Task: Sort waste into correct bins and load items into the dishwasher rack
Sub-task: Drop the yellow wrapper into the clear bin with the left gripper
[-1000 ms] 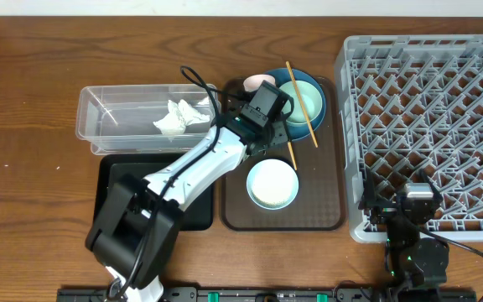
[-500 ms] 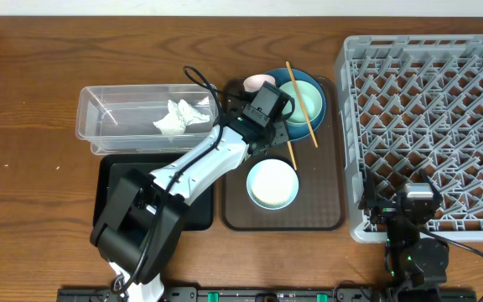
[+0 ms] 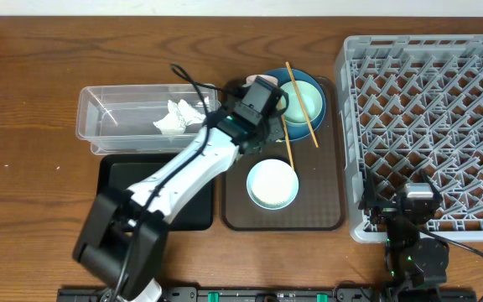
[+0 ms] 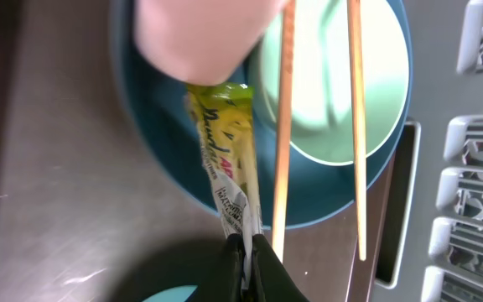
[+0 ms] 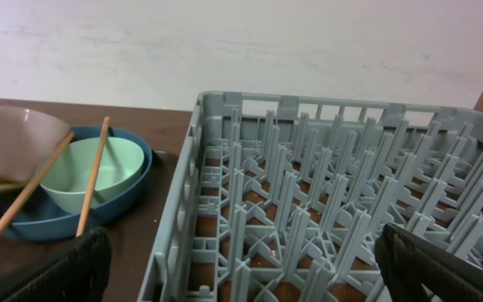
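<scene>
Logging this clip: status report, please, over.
Left gripper shut on snack wrapper, over dark blue bowl. Right gripper open by dishwasher rack. Chopsticks close alongside wrapper.

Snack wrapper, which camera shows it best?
The left wrist view: the snack wrapper fills the middle, pinched at its lower end by the left gripper, its top hidden by the pink cup. Overhead, the left arm hides it. The right wrist view shows only part of it, at the left edge.
</scene>
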Robot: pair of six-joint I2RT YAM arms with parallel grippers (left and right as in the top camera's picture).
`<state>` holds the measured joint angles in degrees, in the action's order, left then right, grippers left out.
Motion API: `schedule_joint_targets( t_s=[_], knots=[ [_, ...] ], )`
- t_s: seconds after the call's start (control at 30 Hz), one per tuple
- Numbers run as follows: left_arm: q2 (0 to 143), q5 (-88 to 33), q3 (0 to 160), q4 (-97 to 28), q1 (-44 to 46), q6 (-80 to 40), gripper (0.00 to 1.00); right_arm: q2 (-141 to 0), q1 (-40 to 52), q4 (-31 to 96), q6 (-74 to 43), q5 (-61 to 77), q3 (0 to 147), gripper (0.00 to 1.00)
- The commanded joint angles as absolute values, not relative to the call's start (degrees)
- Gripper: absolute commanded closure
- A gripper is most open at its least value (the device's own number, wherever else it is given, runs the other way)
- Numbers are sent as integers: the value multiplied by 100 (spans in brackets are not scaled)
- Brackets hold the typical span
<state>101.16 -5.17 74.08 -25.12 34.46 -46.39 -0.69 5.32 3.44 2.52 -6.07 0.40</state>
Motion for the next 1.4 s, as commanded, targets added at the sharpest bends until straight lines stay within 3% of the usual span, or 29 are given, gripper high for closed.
schedule_joint_targets(
  t_s=[0.0,0.53,0.83,1.23,1.33,1.37],
  knots=[
    [9666,-445,7520,-2700,3267,-4571,94,-54,493,364,178,-663,32,1],
    [8167,-113,7520,-3601,2123,-4313,94,-54,493,364,178,-663,32,1],
    [8270,1024,7494,-3990,1249,-4316,94,-54,493,364,178,-663,32,1],
    [8991,1273,7428,-3951,624,-4340,93,-54,493,364,178,-663,32,1],
    [9164,1273,7428,-3898,582,-4338,83,-54,493,364,178,-663,30,1],
    [9183,1273,7428,-3898,578,-4338,67,-54,493,364,178,-663,32,1]
  ],
)
